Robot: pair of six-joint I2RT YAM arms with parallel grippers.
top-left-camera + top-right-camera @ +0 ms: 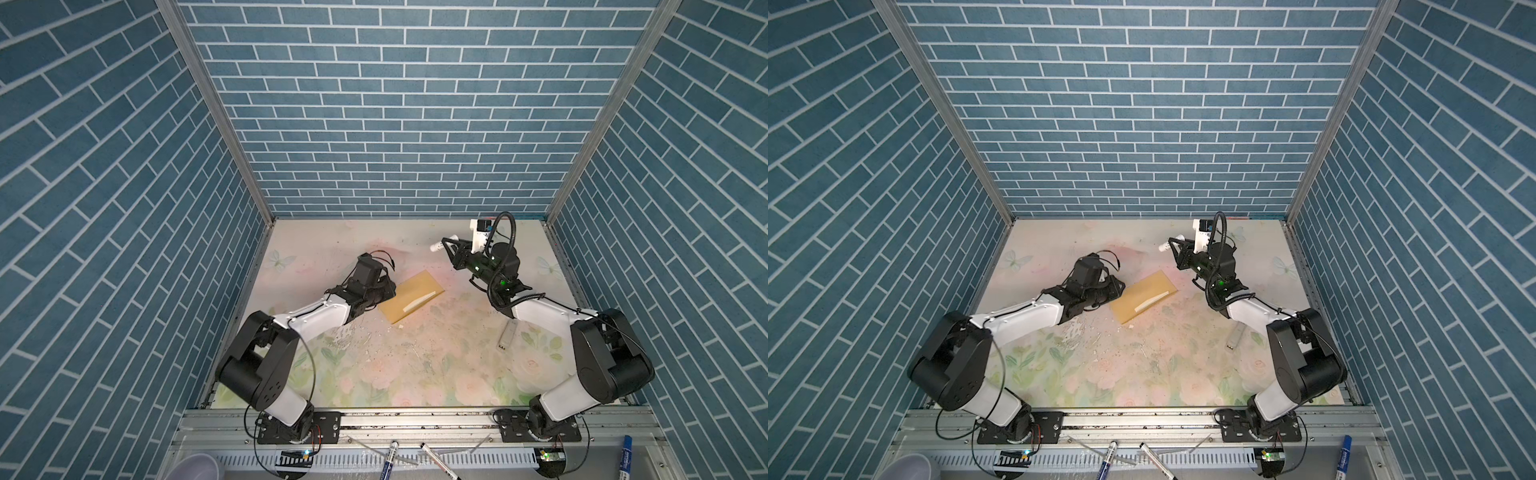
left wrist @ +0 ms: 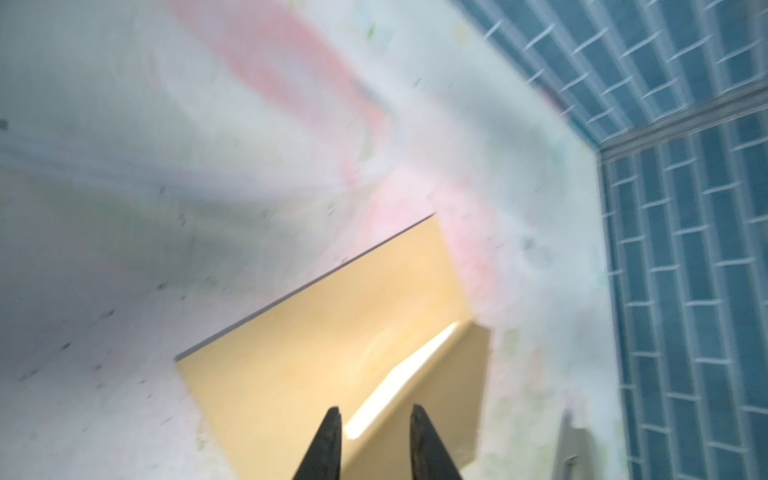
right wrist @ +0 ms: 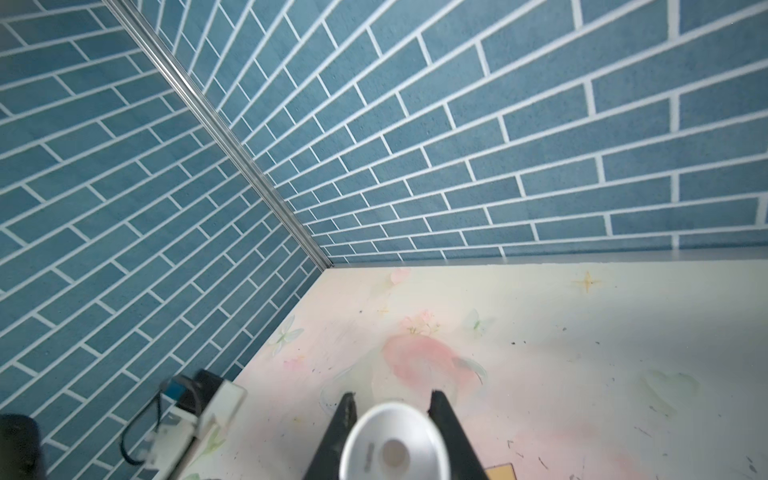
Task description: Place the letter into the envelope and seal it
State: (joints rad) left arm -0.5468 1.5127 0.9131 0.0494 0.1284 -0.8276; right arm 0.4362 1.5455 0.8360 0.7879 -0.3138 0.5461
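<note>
The golden-tan envelope lies slantwise on the flowered table, and fills the middle of the left wrist view. A pale strip runs along its flap edge; I cannot tell whether this is the letter, which otherwise stays hidden. My left gripper hovers at the envelope's left end, open, with nothing between its fingers. My right gripper is raised at the back right, away from the envelope, shut on a white tube.
A grey flat bar lies on the table by the right arm. White crumbs dot the table near the envelope. Markers lie on the front rail. Blue brick walls enclose three sides.
</note>
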